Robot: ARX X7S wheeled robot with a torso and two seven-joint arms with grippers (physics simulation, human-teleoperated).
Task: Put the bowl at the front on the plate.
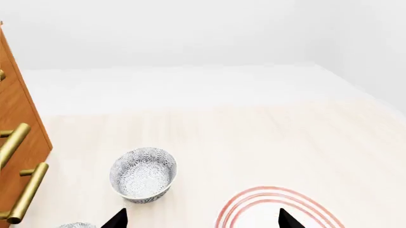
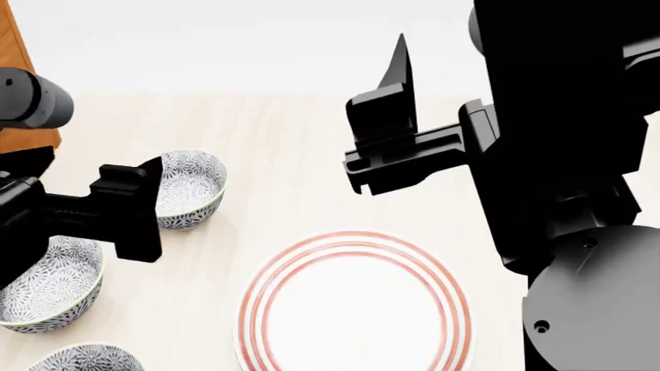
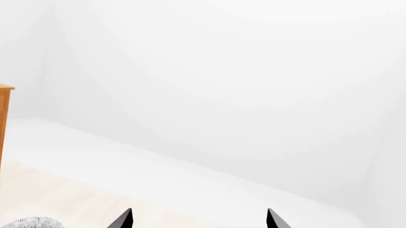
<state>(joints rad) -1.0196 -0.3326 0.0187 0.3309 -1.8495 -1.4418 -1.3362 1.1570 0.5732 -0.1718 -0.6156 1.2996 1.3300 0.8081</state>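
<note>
Bowl: three alike stand in a row at the left of the pale wooden bench (image 2: 309,139) in the head view; the front bowl (image 2: 83,359) sits at the lower edge, partly cut off, upright on the bench, well left of the plate and not on it
Plate: the plate (image 2: 356,309) lies flat on the bench at centre front; red rings at its rim; nothing rests on it
Other bowls: the middle bowl (image 2: 46,284) stands just behind the front one; the far bowl (image 2: 191,189) stands further back, upright, also seen in my left wrist view (image 1: 143,173)
My left tool: the left tool (image 2: 134,209) hangs over the bench between the far bowl and the middle bowl; fingertips (image 1: 116,219) apart; nothing between them
My right tool: the right tool (image 2: 392,116) is raised above the bench behind the plate; fingertips (image 3: 121,219) apart; holding nothing
Cabinet: a wooden cabinet (image 1: 19,142) with brass handles stands at the left edge, beside the bowls
</note>
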